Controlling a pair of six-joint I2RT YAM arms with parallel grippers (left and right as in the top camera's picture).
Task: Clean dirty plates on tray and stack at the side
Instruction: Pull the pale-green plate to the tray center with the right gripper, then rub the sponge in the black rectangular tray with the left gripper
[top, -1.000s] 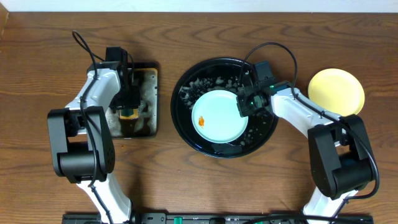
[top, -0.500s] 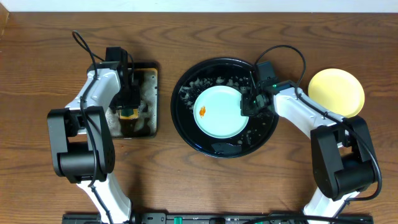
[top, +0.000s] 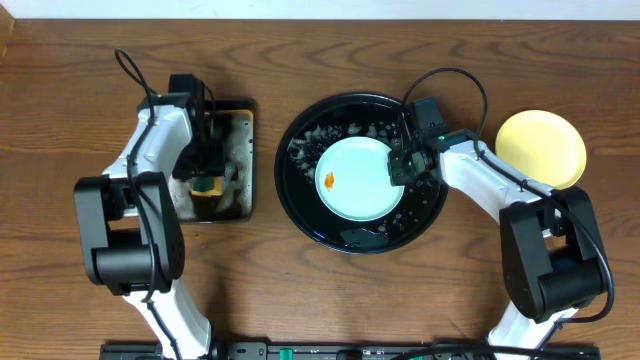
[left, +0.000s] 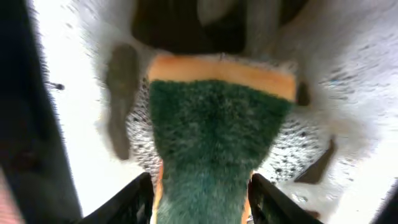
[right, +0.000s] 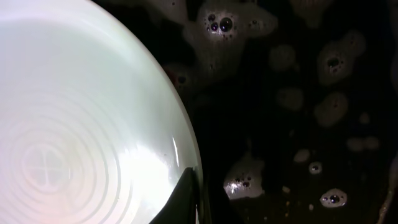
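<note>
Since 1 s ago the blue-green plate (top: 362, 178) has shifted up and a bit to the R inside the round black tray (top: 296, 195), and the R gripper (top: 398, 168) has gone with it; over the last half sec almost nothing changes. R gripper sits at the plate's right edge, and on the R wrist cam I see one dark finger (right: 186, 199) lying over the rim, so I read it as clamped on the plate; the 2nd finger is hidden from me. Plate lies well inside the tray, towards its centre, with a small orange smear (top: 328, 181) left of its middle. Tray bottom is wet, with patches of suds (right: 245, 177) near the plate. Yellow plate (top: 541, 148) rests on the table (top: 60, 100) to the R, apart from the tray. L gripper (top: 205, 176) is over the small rectangular tray (top: 243, 130), about where it was 1 s ago. On the L wrist cam both fingers (left: 134, 202) press the sides of the sponge (left: 211, 137), green scrub face towards the cam w/ a yellow-orange layer at the far end and white foam round it.
</note>
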